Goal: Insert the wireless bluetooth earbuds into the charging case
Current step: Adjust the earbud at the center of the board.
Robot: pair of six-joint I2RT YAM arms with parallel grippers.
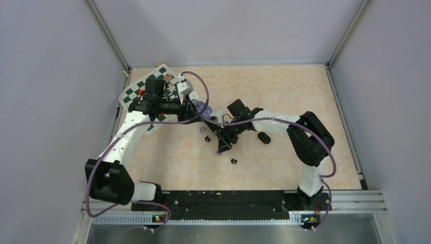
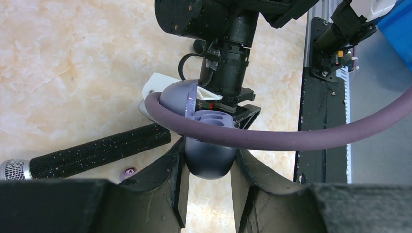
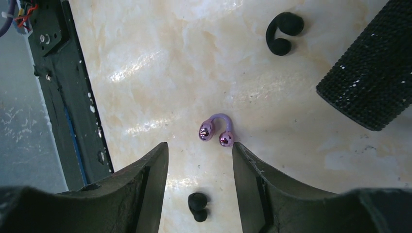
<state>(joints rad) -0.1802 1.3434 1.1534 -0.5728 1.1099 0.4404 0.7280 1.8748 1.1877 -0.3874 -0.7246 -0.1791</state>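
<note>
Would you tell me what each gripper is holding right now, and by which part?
The left gripper clamps the open purple case by its base. The right gripper is open and holds nothing.

Marbled table (image 3: 145, 73) with purple earbud (image 3: 216, 130), black earbuds (image 3: 284, 31), microphone (image 2: 87, 155)

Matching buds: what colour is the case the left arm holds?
The oval case is pale purple; left wrist view.
</note>
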